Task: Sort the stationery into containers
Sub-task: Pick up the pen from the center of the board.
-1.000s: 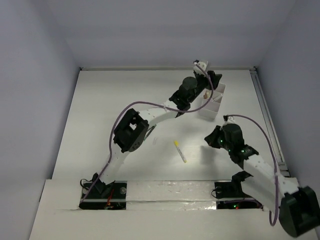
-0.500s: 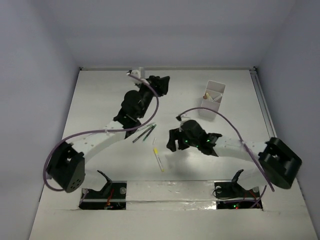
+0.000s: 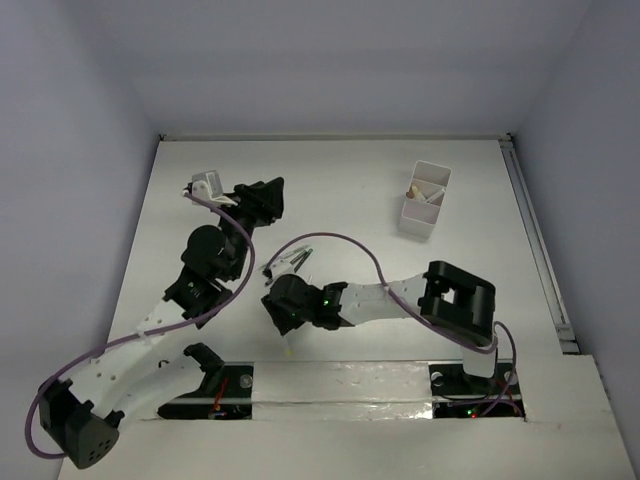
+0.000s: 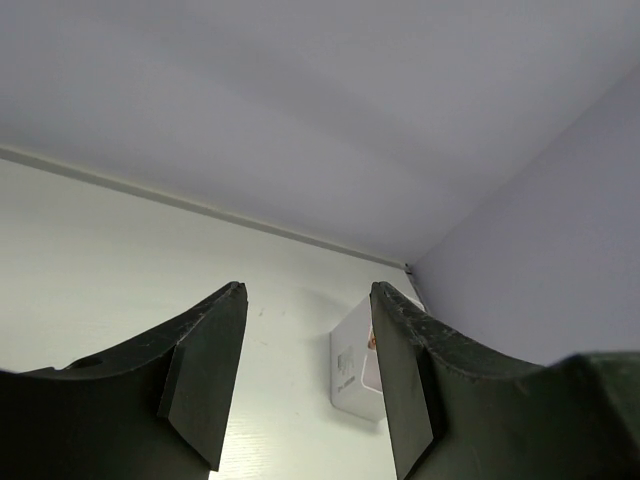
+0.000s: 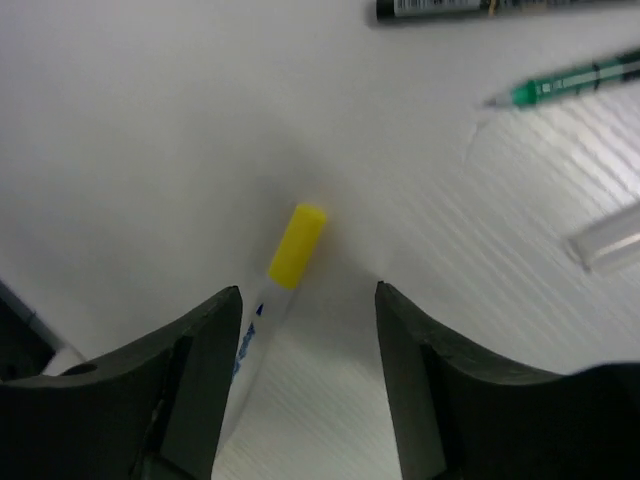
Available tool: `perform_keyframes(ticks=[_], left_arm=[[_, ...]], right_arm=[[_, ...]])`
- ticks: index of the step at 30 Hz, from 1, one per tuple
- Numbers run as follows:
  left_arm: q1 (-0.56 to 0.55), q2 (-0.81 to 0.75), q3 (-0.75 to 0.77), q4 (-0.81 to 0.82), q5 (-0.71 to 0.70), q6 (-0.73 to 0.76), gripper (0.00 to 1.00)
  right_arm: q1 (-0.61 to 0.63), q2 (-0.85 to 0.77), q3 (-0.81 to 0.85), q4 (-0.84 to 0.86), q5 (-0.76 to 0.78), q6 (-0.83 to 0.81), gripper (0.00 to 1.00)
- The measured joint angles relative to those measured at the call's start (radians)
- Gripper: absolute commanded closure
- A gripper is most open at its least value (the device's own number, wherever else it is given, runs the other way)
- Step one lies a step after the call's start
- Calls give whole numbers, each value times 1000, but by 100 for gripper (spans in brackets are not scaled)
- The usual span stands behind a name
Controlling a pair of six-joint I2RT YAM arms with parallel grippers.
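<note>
- A white table (image 3: 360, 180) fills the top view, closed in by pale grey walls (image 3: 320, 60).
- The white marker with a yellow cap (image 5: 265, 300) lies flat on the table at lower centre of the top view. In the right wrist view it runs diagonally, with the cap toward the upper right.
- The right gripper (image 5: 305, 380) hovers over it with its jaws wide apart and nothing held. The marker sits between them, closer to the left finger.
- Toward the upper right of that view lie a dark pen (image 5: 500, 8), a green-tipped pen (image 5: 570, 85) and a clear tube (image 5: 605, 245), all apart from the marker.
- The left gripper (image 4: 300, 385), at upper left of the top view, is also wide open and empty.
- The white rectangular plastic box with inner dividers (image 3: 416, 222) stands at upper right, well apart from the marker.
- The marker looks light and stiff. Its smooth round barrel would probably roll or slip under an off-centre pinch.
- The best hold is likely across the white barrel near mid-length, with the jaws centred first. The cap might pull off, so it is better avoided.
</note>
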Motion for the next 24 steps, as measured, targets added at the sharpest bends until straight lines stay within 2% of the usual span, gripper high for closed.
perform_keyframes(ticks=[1, 3, 4, 5, 7, 10, 12, 13, 14, 17, 18, 19, 21, 22, 24], left_arm=[[0, -23, -4, -19, -9, 3, 51], [1, -53, -8, -50, -20, 7, 51], [2, -64, -10, -66, -23, 9, 51], [2, -74, -10, -85, -27, 12, 51], [2, -86, -11, -115, -28, 14, 51], [2, -108, -21, -144, -26, 14, 51], [2, -117, -28, -151, -26, 14, 51], [2, -119, -30, -153, -26, 14, 51], [2, -119, -31, -153, -26, 14, 51], [2, -119, -32, -153, -22, 14, 51], [2, -118, -33, -153, -22, 14, 51], [2, -117, -33, -153, -22, 14, 51], [2, -114, -33, -153, -22, 14, 51], [2, -112, -33, -153, -22, 14, 51], [2, -108, -33, -155, -23, 14, 52]], right_arm=[[7, 25, 33, -11, 17, 2, 57], [18, 70, 93, -36, 42, 6, 64], [21, 87, 117, -43, 53, 10, 74], [23, 101, 136, -50, 61, 11, 80], [24, 115, 156, -61, 75, 24, 86], [24, 117, 163, -75, 83, 35, 85], [24, 117, 166, -84, 90, 36, 78], [24, 117, 168, -89, 92, 36, 69], [24, 117, 168, -92, 94, 37, 65], [24, 117, 173, -106, 106, 28, 62], [24, 117, 175, -110, 108, 25, 63], [24, 118, 177, -115, 108, 21, 72], [24, 125, 186, -123, 109, 7, 78], [24, 130, 193, -125, 109, 3, 86], [24, 135, 200, -126, 109, -8, 96]])
